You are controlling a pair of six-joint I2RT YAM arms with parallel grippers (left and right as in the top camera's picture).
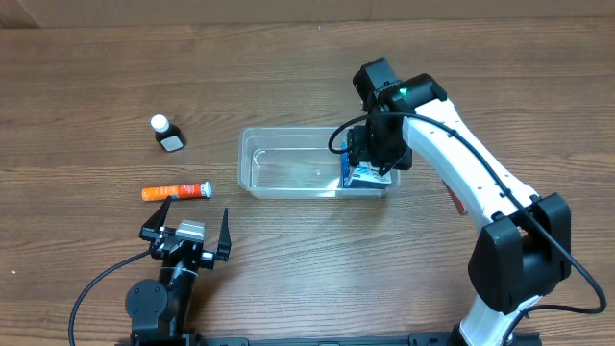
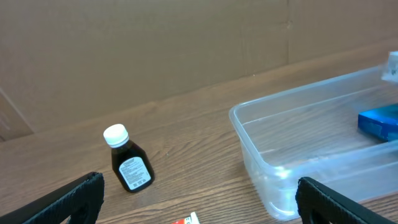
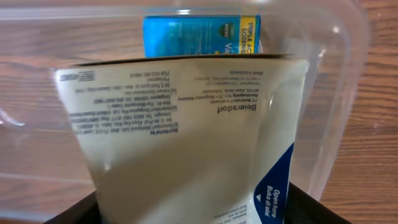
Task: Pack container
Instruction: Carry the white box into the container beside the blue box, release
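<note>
The clear plastic container (image 1: 288, 165) sits mid-table; it also shows in the left wrist view (image 2: 298, 124) and the right wrist view (image 3: 339, 74). A blue box (image 1: 368, 180) lies at its right end, also seen in the left wrist view (image 2: 379, 122) and the right wrist view (image 3: 202, 34). My right gripper (image 1: 370, 154) is over that end, part open around a white packet with a blue corner (image 3: 186, 137). My left gripper (image 1: 187, 223) is open and empty near the table's front, with an orange tube (image 1: 177, 192) just beyond it.
A small dark bottle with a white cap (image 1: 165, 133) lies left of the container, also in the left wrist view (image 2: 129, 162). The orange tube's end shows at the bottom of the left wrist view (image 2: 186, 219).
</note>
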